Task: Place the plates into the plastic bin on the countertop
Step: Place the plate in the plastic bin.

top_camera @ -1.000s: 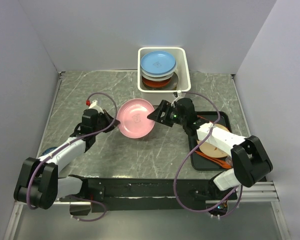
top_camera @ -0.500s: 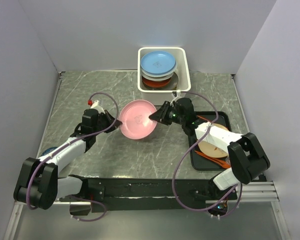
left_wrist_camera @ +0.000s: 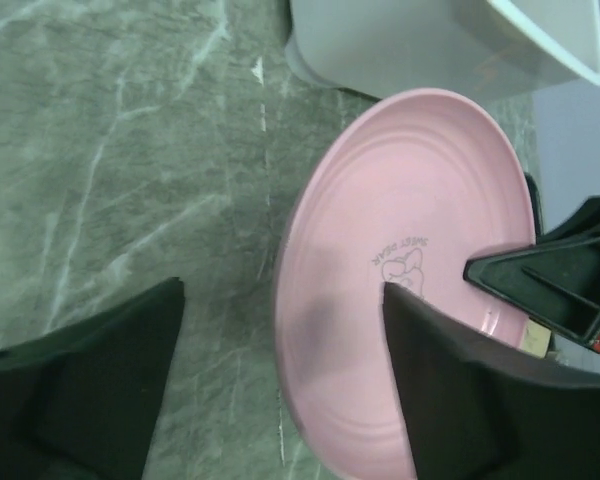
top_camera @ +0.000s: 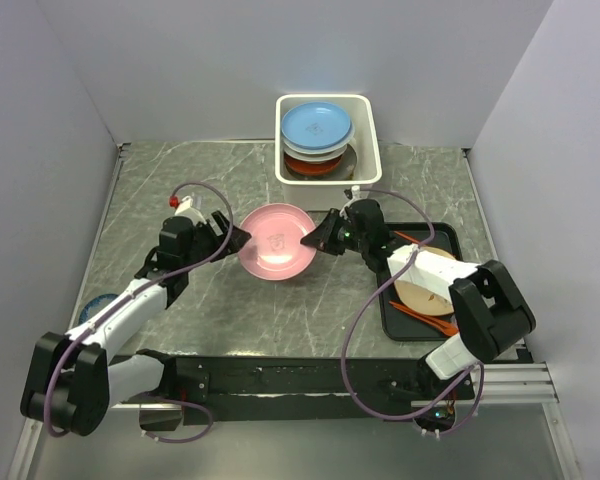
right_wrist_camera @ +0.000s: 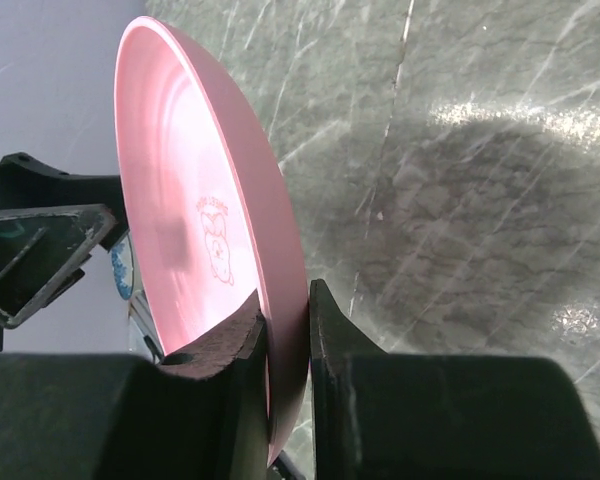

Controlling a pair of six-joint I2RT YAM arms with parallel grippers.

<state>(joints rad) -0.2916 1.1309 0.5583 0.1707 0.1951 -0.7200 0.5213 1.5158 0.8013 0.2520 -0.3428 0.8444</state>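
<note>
Pink plate (top_camera: 275, 241) hangs pinched by its rim in the right end effector (top_camera: 313, 238). The left end effector (top_camera: 237, 238) gapes, empty. The plastic bin (top_camera: 372, 145) lies beyond, nearer the right arm.

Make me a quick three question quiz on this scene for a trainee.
1. True or false: the left end effector is clamped on the pink plate.
2. What colour is the top plate in the plastic bin? A red, B pale blue, C green.
3. Fill in: the right end effector grips the pink plate by its ____.
Key: 1 false, it stands open; 2 B; 3 rim.
</note>
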